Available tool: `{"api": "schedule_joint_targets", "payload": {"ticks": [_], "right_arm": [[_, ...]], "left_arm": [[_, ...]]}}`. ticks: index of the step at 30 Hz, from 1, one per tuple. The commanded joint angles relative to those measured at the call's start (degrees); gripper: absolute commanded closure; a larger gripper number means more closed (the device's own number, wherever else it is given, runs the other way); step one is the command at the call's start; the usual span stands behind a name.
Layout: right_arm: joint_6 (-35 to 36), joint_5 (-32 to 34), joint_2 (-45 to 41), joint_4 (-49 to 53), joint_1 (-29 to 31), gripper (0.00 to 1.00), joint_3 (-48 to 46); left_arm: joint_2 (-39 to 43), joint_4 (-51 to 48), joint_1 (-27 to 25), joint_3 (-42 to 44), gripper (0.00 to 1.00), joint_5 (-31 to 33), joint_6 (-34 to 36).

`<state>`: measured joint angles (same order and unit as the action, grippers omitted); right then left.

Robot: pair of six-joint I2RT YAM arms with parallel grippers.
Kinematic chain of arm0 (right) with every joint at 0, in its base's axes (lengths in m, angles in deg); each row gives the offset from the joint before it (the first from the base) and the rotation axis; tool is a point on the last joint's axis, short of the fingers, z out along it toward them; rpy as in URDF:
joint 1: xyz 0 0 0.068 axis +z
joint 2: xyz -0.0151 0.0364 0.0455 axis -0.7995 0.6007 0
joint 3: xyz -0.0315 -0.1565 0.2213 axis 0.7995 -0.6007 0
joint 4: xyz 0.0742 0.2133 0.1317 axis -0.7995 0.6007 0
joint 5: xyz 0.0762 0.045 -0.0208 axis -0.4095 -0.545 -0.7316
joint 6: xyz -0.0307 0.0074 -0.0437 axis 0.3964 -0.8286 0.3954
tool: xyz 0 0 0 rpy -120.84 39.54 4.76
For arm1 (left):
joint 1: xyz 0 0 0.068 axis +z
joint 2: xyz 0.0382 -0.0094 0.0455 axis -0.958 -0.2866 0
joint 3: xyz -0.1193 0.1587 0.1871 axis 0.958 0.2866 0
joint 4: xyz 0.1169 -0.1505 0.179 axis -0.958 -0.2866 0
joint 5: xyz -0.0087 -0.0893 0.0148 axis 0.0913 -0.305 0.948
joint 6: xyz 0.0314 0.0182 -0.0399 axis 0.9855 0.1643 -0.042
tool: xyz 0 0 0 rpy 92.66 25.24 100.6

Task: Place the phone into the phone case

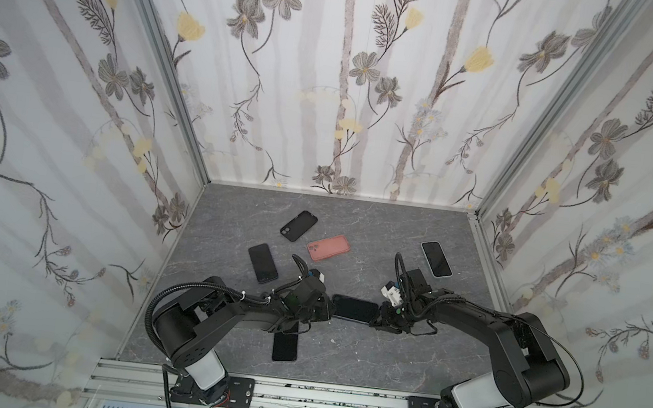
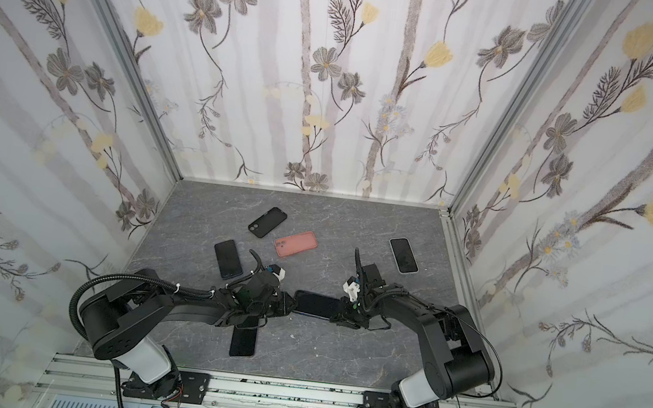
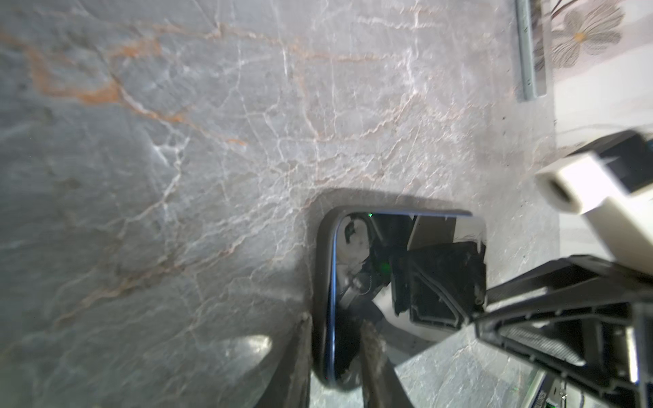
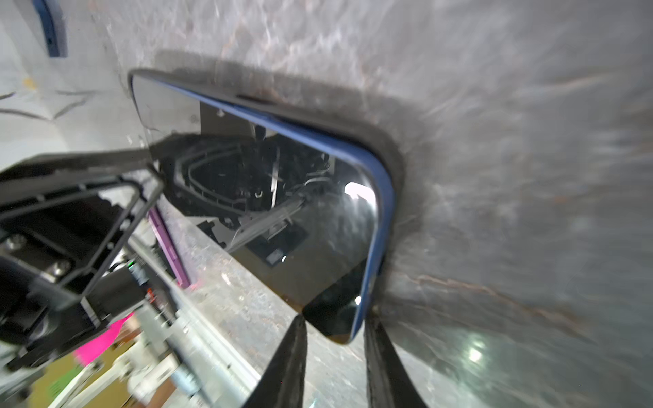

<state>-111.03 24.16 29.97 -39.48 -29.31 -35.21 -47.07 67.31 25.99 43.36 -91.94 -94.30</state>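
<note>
Where the 2 arms meet, phone (image 1: 354, 309): lies screen-up and crosswise at mid-table, with 1 short end toward each arm, so both can work on it at once.
Phone case (image 3: 321, 275): cups the phone's back. It has a dark, matte, rubbery-looking rim and rounded corners.
Left gripper (image 1: 331, 305): jaws are nearly closed, pinching through the thickness at 1 end. 1 finger (image 3: 374, 356) is on the glass and the other is against the case's back.
Right gripper (image 1: 378, 316): makes the same narrow pinch at the opposite end, with 1 finger (image 4: 293, 353) on the screen side.
Purpose (judgement): squeezing glass toward shell at 2 ends probably forces the rim over the phone's edge.
Seating: the right wrist view shows a blue, smooth edge standing proud of the rim along 1 long side, so the fit is judged incomplete there.
Support: a close shadow falls beneath, but it cannot be told whether the phone rests on the table or hangs just above it.
Table (image 1: 376, 227): grey, veined like marble, flat and hard.
Screen: glossy black, mirroring the grippers.
Spares: black case (image 1: 298, 225), pink case (image 1: 328, 247), left phone (image 1: 263, 263), white-rimmed phone (image 1: 436, 259) and front phone (image 1: 285, 347) lie flat, apart from the grip.
</note>
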Motion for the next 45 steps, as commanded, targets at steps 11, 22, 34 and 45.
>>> {"api": "schedule_joint_targets", "payload": {"ticks": [11, 22, 34, 45], "right_arm": [[-1.42, -0.81, -0.09, -5.03, -3.01, 0.67, 0.66], [-3.58, -6.69, -0.64, -11.36, -2.96, 0.72, -2.36], [-8.74, -12.56, -3.76, -20.93, -3.27, 0.77, -6.35], [-14.2, -18.03, -2.68, -31.16, -3.8, 0.82, -11.54]], "left_arm": [[0.17, -15.56, -0.27, -6.64, 0.65, -1.44, 3.42], [0.34, -13.53, -0.15, -7.87, 0.61, -2.56, 4.97], [-1.08, -12.83, -0.16, -6.73, 0.62, -4.0, 4.66], [-0.85, -13.08, -0.17, -6.65, 0.62, -3.8, 4.66]]}}
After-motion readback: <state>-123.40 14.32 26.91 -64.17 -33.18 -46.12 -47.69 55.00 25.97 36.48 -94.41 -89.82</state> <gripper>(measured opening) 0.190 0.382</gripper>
